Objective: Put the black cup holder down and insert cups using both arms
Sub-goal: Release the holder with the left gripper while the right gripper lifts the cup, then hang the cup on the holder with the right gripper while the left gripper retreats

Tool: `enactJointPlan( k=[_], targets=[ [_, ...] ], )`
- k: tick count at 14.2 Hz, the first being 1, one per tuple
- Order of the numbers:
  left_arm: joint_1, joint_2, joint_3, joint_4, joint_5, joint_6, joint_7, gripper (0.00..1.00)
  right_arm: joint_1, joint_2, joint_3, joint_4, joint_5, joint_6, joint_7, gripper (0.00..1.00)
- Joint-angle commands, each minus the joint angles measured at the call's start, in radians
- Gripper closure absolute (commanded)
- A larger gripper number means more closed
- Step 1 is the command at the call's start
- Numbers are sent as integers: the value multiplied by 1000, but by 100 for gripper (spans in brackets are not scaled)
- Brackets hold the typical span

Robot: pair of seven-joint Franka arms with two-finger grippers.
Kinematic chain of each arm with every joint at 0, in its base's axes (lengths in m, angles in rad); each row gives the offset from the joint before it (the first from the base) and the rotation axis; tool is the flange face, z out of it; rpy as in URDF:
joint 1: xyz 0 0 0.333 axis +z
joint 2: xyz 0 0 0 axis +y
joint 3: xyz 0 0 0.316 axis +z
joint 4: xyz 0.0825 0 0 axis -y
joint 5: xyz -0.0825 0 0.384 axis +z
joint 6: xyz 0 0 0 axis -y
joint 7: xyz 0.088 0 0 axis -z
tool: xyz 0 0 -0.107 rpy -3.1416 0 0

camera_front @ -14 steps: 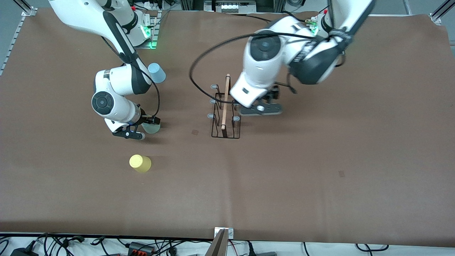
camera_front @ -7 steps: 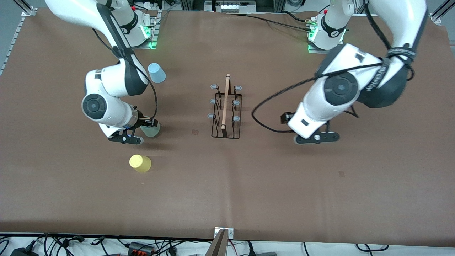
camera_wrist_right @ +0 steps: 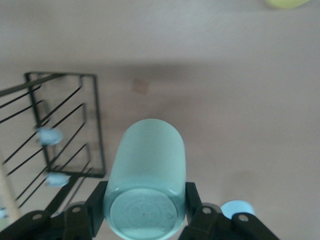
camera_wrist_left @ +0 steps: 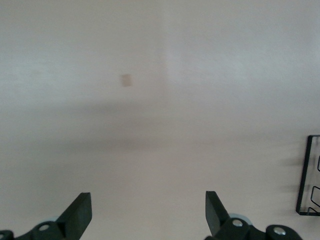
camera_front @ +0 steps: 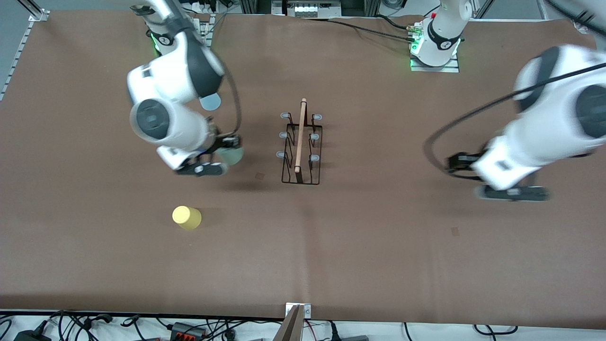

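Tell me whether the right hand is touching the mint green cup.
Touching. The right wrist view shows the right hand with a finger pressed against each side of the mint green cup, no gap visible.

Brown table cover [camera_front: 360, 246], cables [camera_front: 142, 327] along edge

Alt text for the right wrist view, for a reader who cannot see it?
The right gripper is shut on the mint green cup, held above the brown table. The black cup holder stands beside it.
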State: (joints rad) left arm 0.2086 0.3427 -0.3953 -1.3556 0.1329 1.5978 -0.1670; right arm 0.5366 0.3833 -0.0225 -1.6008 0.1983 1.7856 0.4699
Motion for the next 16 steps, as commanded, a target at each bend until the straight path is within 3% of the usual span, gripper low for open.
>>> enactJointPlan(
  k=[1,2,4,9,16],
  targets=[
    [-119,-141,255,-51,-64,-45,119,0,124,5,-10,59,9,-26,160,80],
    [-150,-171,312,-68,-74,-45,153,0,153,5,-10,64,10,-26,203,80],
    [-150,-188,332,-89,-82,-53,181,0,204,9,-10,59,36,-28,251,80],
    [-147,-375,326,-391,-147,75,93,0,261,51,-10,48,46,-29,283,79],
    [-141,-358,320,-370,-142,111,113,0,261,63,-10,18,46,-28,283,79]
  ],
)
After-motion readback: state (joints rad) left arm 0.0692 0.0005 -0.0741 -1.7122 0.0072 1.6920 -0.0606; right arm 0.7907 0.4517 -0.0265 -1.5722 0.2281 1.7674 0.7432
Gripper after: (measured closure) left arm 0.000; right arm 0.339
